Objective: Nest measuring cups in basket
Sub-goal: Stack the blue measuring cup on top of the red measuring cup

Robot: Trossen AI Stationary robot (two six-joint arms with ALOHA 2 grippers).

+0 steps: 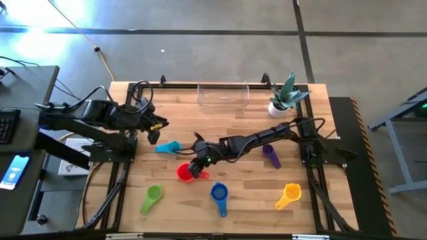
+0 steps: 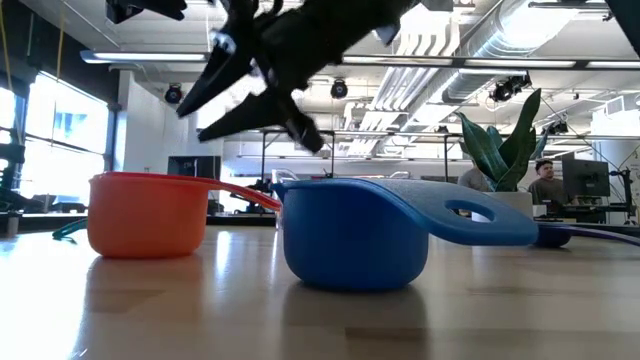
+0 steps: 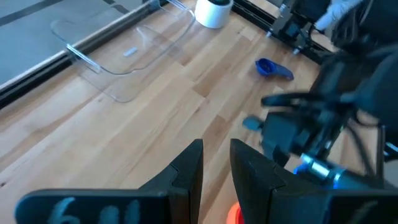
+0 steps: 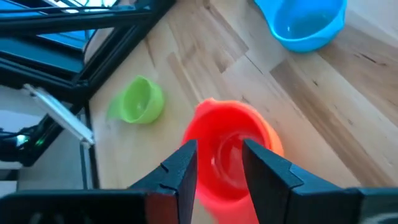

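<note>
A red cup [image 4: 227, 155] sits at mid-table [image 1: 187, 173]. My right gripper [image 4: 219, 163] hangs open just above it, fingers pointing down at the red bowl; the low view shows it [image 2: 200, 118] clear of the rim. A teal cup [image 1: 168, 147] lies near my left gripper [image 1: 155, 130], which hovers over the table's left part, its fingers [image 3: 214, 165] a narrow gap apart. Green [image 1: 152, 198], blue [image 1: 219, 194], yellow [image 1: 289, 195] and purple [image 1: 271, 155] cups rest on the wood. The clear basket [image 1: 223, 95] stands at the far edge.
A white plant pot [image 1: 280, 107] stands right of the basket. The blue cup [image 2: 360, 235] sits close to the near edge, right of the red cup [image 2: 150, 215]. Black rails frame the table's sides. A person [image 2: 545, 182] sits in the room beyond.
</note>
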